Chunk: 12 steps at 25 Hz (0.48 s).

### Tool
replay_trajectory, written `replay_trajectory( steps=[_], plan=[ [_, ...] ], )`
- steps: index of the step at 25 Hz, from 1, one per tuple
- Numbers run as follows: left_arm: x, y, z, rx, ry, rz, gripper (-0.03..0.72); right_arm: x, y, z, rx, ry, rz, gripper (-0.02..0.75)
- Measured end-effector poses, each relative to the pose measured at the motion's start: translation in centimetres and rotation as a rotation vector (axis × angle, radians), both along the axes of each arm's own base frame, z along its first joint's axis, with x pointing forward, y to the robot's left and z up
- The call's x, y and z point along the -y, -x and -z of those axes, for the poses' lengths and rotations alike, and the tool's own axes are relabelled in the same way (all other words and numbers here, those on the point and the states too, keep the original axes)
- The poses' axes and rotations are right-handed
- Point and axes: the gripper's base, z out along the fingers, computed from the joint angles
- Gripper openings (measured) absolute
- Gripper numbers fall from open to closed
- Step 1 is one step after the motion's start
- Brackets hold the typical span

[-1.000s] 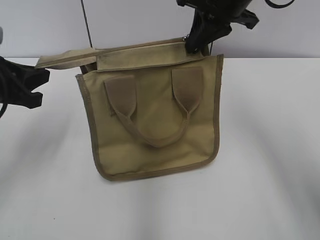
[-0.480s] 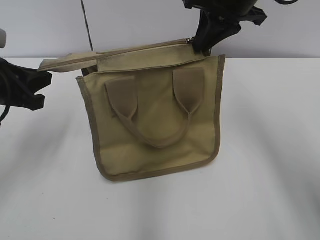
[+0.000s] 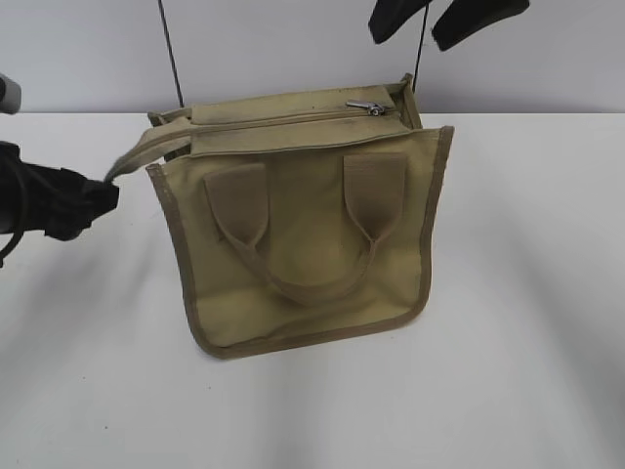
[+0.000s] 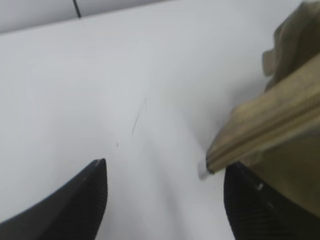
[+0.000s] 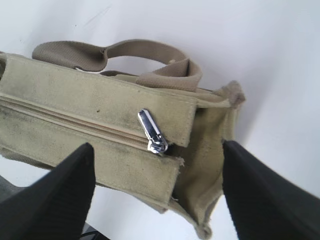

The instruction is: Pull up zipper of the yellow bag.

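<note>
The yellow bag (image 3: 303, 244) stands on the white table, front panel and both handles facing the exterior camera. The zipper's silver pull (image 3: 366, 106) lies flat at the right end of the top panel, and the zip track looks closed along its length. My right gripper (image 3: 408, 39) is open and empty, hovering above that end. In the right wrist view, the pull (image 5: 152, 131) sits between its spread fingers (image 5: 157, 167). My left gripper (image 3: 98, 195) is open. The end of the zip panel's strip (image 4: 260, 135) rests beside one finger of the left gripper (image 4: 165, 165), unclamped.
A thin black cable (image 3: 171, 54) hangs behind the bag's left end, and another (image 3: 418, 59) behind the right. The white table (image 3: 527, 322) stretches around the bag on all sides.
My right gripper has let go at the zipper pull, opened and risen above the bag. The top panel has settled flat. The strip end has drooped down to my left gripper.
</note>
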Motion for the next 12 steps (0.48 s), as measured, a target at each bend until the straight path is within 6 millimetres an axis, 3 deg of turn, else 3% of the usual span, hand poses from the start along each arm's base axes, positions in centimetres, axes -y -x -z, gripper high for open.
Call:
replay_trajectory(
  steps=[5,10,12],
  plan=[
    [1.1,1.8,1.7,-0.239,-0.078,-0.126,0.536,1.8,2.2,-3.9,0.138,0.085,0.03,0.578],
    [2.5,4.4,2.9,-0.462,-0.183,-0.166,0.418,3.7,5.4,-8.3,0.281,0.13,0.066,0.575],
    [2.9,5.2,2.3,-0.535,-0.227,-0.128,0.39,4.3,6.9,-10.0,0.334,0.122,0.074,0.568]
  ],
)
